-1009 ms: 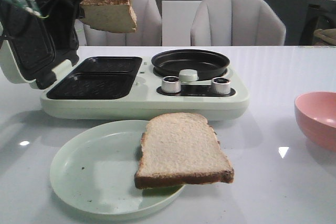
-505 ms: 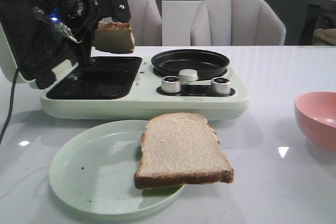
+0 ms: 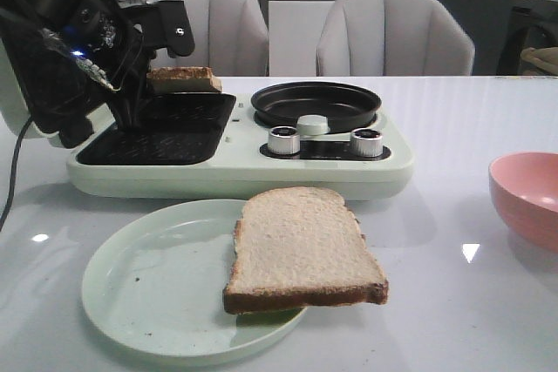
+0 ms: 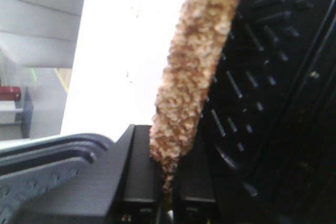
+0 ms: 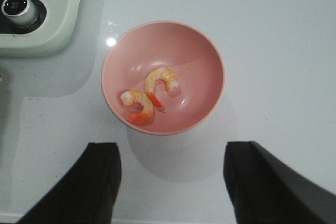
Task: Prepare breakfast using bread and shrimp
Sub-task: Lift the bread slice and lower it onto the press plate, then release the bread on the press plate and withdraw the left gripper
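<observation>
My left gripper (image 3: 148, 84) is shut on one edge of a bread slice (image 3: 185, 80), holding it nearly flat just above the far compartment of the black grill plate (image 3: 166, 132). In the left wrist view the bread (image 4: 197, 72) is pinched edge-on in the gripper (image 4: 167, 182). A second slice (image 3: 301, 246) lies on the pale green plate (image 3: 144, 294) and overhangs its right rim. Two shrimp (image 5: 138, 105) (image 5: 161, 81) lie in the pink bowl (image 5: 202, 66). My right gripper (image 5: 170, 182) hovers open above the table near that bowl and is out of the front view.
The pale green breakfast maker (image 3: 244, 172) has its lid (image 3: 30, 84) raised at the left, a round black pan (image 3: 316, 104) and two silver knobs (image 3: 283, 141). The pink bowl (image 3: 527, 198) stands at the right edge. Chairs stand behind the table.
My left arm has come down, bringing the held slice from high above the maker to just over the grill plate and turning it flat. Nothing else moved.
</observation>
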Robot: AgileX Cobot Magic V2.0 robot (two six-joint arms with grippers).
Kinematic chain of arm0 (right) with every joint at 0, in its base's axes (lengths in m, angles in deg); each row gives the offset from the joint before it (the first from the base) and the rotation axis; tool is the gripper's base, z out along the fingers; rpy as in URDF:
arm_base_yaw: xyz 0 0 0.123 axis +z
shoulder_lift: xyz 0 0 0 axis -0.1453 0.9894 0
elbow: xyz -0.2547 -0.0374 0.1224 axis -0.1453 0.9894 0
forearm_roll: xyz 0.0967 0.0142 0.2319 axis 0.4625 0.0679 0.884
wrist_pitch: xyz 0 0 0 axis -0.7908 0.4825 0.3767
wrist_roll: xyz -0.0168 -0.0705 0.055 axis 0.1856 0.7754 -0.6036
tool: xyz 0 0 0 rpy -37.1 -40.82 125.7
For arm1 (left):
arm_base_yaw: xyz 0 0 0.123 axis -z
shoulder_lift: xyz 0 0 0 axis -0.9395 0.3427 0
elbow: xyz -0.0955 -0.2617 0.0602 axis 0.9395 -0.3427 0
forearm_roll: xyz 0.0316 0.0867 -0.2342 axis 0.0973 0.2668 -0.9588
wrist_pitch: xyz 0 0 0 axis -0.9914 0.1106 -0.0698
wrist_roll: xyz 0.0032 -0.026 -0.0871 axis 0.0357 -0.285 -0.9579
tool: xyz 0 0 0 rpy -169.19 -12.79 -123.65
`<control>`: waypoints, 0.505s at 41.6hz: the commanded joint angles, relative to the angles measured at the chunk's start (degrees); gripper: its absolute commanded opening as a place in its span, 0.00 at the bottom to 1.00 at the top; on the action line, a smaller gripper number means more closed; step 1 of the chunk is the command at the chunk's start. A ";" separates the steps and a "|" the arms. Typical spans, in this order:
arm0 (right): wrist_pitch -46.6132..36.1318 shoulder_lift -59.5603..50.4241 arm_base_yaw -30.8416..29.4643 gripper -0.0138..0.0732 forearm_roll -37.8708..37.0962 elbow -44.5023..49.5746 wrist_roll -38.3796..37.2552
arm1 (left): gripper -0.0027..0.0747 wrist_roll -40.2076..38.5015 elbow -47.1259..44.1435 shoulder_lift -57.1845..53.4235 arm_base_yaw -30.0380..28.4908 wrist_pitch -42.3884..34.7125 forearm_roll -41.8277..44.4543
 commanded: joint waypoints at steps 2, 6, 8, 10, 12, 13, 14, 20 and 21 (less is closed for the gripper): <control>-3.41 -0.16 0.02 0.77 0.22 -1.99 0.33 | 0.21 -0.65 2.21 -3.05 0.07 -1.54 2.42; -3.41 -0.16 0.02 0.77 0.22 -1.99 0.33 | 0.30 -0.65 2.21 -3.00 0.07 -0.48 2.42; -3.41 -0.16 0.02 0.77 0.22 -1.99 0.33 | 0.35 -0.65 2.21 -2.91 0.07 -0.27 2.42; -3.41 -0.16 0.02 0.77 0.22 -1.99 0.33 | 0.39 -0.65 2.21 -2.91 0.07 -0.27 2.42; -3.41 -0.16 0.02 0.77 0.22 -1.99 0.33 | 0.44 -0.65 2.21 -2.91 0.07 -0.27 2.42; -3.41 -0.16 0.02 0.77 0.22 -1.99 0.33 | 0.46 -0.65 2.21 -2.91 0.07 -0.39 2.42; -3.41 -0.16 0.02 0.77 0.22 -1.99 0.33 | 0.48 -0.65 2.21 -2.91 0.07 -0.39 2.42; -3.41 -0.16 0.02 0.77 0.22 -1.99 0.33 | 0.60 -0.65 2.21 -2.91 0.07 -0.10 2.42; -3.41 -0.16 0.02 0.77 0.22 -1.99 0.33 | 0.62 -0.65 2.21 -2.91 0.07 0.00 2.42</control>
